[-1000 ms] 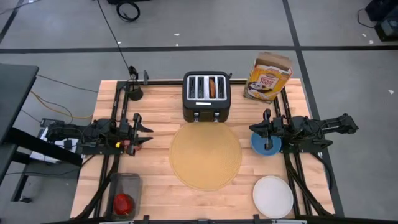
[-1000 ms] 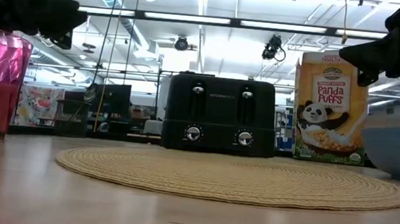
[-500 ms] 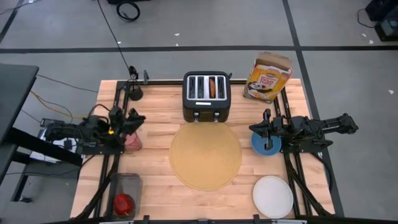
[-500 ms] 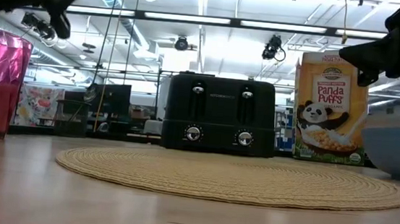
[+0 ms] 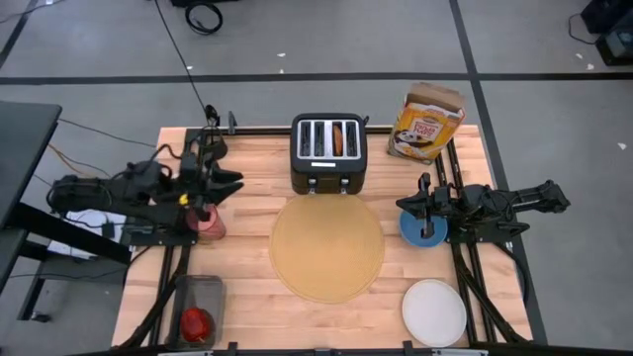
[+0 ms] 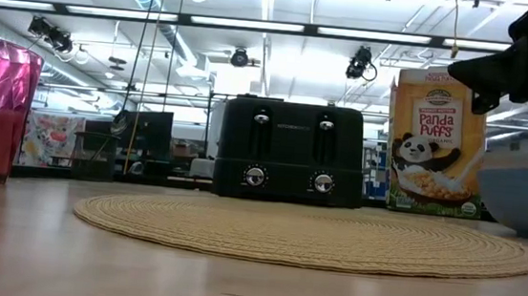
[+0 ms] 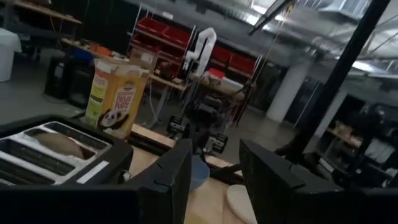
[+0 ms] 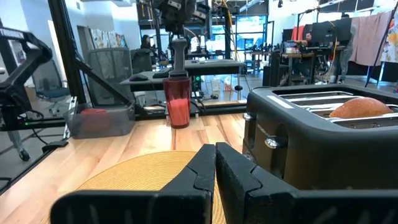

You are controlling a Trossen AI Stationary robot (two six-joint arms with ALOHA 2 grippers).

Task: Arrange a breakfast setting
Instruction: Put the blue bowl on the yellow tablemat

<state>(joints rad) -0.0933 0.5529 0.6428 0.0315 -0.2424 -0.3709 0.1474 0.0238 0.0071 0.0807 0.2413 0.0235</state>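
The round tan placemat [image 5: 327,247] lies mid-table in front of a black toaster [image 5: 329,153] with a bagel [image 5: 339,138] in one slot. The pink cup [image 5: 208,222] stands upright on the table at the left. My left gripper [image 5: 229,184] hangs open high above it, a little to the far side, with nothing between its fingers [image 7: 177,180]. The blue bowl [image 5: 423,229] stands right of the mat, with my right gripper [image 5: 404,205] shut [image 8: 215,163] just above it. The white plate [image 5: 434,311] lies at the near right. A red apple [image 5: 197,322] sits in a clear tub.
A cereal box [image 5: 427,121] stands at the far right beside the toaster. The clear tub [image 5: 199,309] stands at the near left corner. Black frame rails [image 5: 173,267] run along both sides of the table. Bare wood shows between mat, cup and plate.
My left gripper has risen from the cup's height up out of the low view, drifting a little toward the far edge and rolling somewhat. The cup stays standing in its place. My right arm has kept still.
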